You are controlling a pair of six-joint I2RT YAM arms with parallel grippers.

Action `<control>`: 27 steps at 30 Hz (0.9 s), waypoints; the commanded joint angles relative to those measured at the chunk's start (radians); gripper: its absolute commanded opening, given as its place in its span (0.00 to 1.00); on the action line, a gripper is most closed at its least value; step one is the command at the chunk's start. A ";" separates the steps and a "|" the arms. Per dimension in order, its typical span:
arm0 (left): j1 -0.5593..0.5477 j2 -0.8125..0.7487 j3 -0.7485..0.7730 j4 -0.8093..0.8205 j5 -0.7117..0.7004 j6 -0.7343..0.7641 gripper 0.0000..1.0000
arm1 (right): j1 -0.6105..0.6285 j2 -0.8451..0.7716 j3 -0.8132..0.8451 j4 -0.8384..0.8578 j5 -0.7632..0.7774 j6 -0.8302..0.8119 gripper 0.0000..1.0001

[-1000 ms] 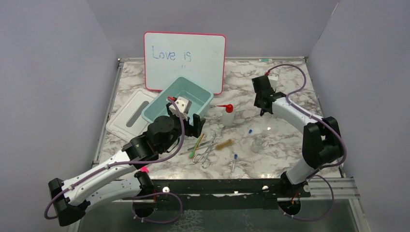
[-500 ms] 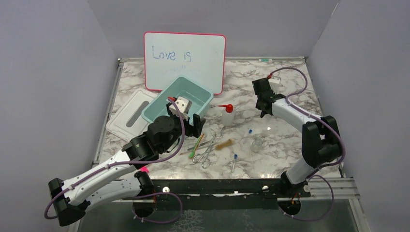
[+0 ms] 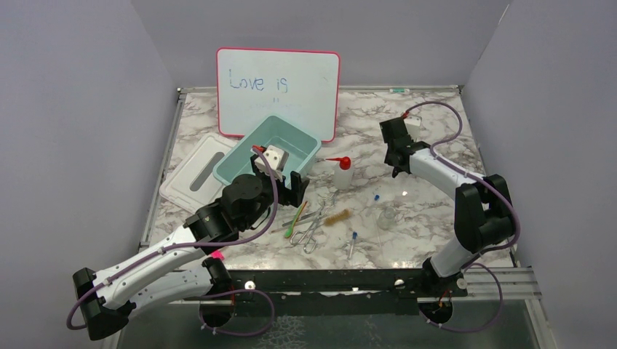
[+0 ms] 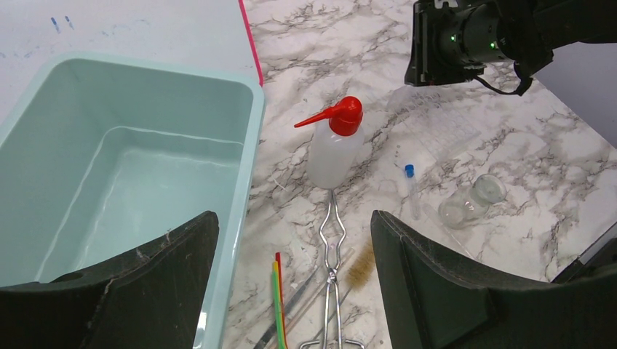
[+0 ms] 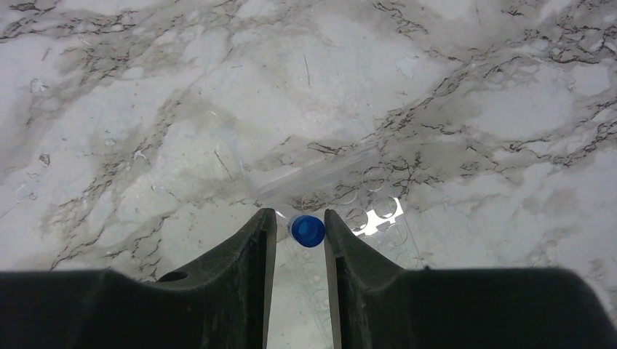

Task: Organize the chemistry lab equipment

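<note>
Counter [image 3: 436, 123] white marble, grey veins. Bin [image 4: 251, 131] mint green. Squeeze bottle [image 4: 331, 153] white, red nozzle. Tube [image 5: 307, 230] near my right hand [image 5: 298, 217] blue-capped.

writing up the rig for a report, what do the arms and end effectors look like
The left arm and right arm have white link shells with chunky black joint housings. A thin purple cable loops along each. The left end effector and right end effector each have two broad matte black fingers, and a small white block sits at each wrist.

plain lavender walls [image 3: 73, 109] are enclosing the space on three sides. a marble-patterned table [image 3: 356, 116] is sitting between them, catching even light.
</note>
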 commanded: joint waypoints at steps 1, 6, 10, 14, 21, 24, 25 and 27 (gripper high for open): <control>0.000 -0.001 -0.005 -0.010 -0.018 -0.002 0.79 | -0.004 -0.012 0.047 0.004 -0.035 -0.016 0.35; 0.000 0.001 -0.005 -0.010 -0.020 0.000 0.79 | -0.004 0.009 0.065 0.004 -0.056 -0.019 0.34; -0.001 0.002 -0.005 -0.012 -0.019 -0.001 0.79 | -0.004 0.025 0.077 0.000 -0.061 -0.022 0.33; -0.001 0.002 -0.004 -0.012 -0.021 0.000 0.79 | -0.003 0.023 0.074 0.001 -0.058 -0.026 0.33; 0.000 0.002 -0.004 -0.012 -0.019 -0.001 0.79 | -0.004 -0.007 0.058 0.006 -0.059 -0.036 0.32; 0.000 0.001 -0.005 -0.011 -0.019 -0.002 0.79 | -0.004 -0.012 0.050 0.006 -0.070 -0.039 0.26; 0.000 0.001 -0.005 -0.012 -0.019 -0.002 0.79 | -0.004 -0.014 0.046 0.004 -0.071 -0.040 0.25; 0.000 0.001 -0.005 -0.012 -0.019 -0.002 0.79 | -0.004 -0.018 0.041 0.002 -0.074 -0.042 0.23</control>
